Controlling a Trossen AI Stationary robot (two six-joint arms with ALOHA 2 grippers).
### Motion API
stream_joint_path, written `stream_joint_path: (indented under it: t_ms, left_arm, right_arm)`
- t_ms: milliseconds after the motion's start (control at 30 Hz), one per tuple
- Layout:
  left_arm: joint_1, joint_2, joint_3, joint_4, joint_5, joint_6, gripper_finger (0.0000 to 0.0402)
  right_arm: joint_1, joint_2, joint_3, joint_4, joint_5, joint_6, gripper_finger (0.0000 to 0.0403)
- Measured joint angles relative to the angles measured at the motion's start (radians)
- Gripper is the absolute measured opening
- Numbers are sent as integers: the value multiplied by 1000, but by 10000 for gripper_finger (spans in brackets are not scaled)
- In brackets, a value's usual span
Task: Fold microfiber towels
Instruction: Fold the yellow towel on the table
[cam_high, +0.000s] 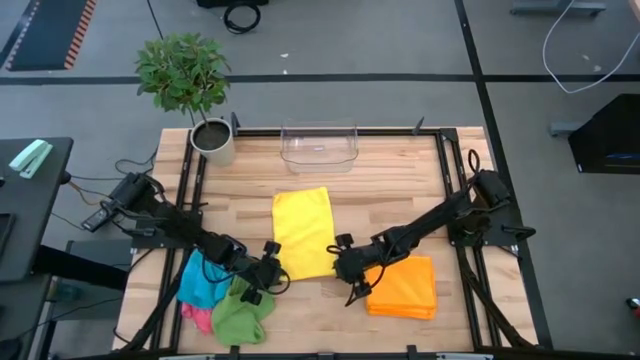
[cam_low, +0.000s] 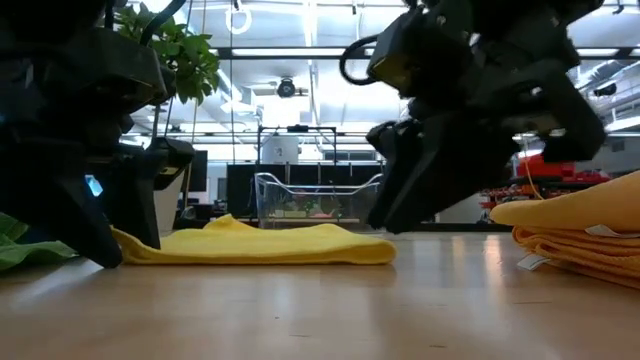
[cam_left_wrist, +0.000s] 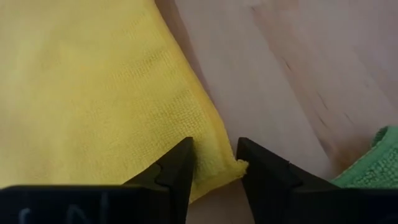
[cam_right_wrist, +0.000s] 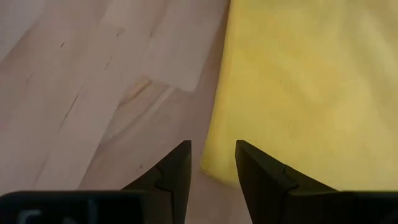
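High view: plant (cam_high: 183, 72) beside bin (cam_high: 319, 146)

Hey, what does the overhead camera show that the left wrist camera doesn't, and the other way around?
Only the overhead view shows the folded orange towels, the blue towel, the pink one, the clear bin, the potted plant and the right hand at the yellow towel's other near corner. Only the left wrist view shows the left hand with its fingers set either side of the yellow towel's corner. Both show the yellow towel, the green towel and the wooden table.
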Motion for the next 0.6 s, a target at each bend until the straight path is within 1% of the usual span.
stream_joint_path:
  t_ms: [167, 333, 467, 600]
  left_arm:
    - [0, 0, 0, -3, 0, -2, 137]
    - [0, 1, 0, -10, 6, -44, 137]
    - [0, 1, -1, -17, 6, -77, 124]
    - [0, 2, -1, -19, 2, -116, 98]
  right_arm:
    - [-14, 73, 11, 41, -39, -4, 133]
    - [-14, 95, 22, 17, -34, 78, 133]
    - [-7, 90, 21, -2, -29, 77, 133]
    - [-7, 91, 21, -8, -10, 86, 131]
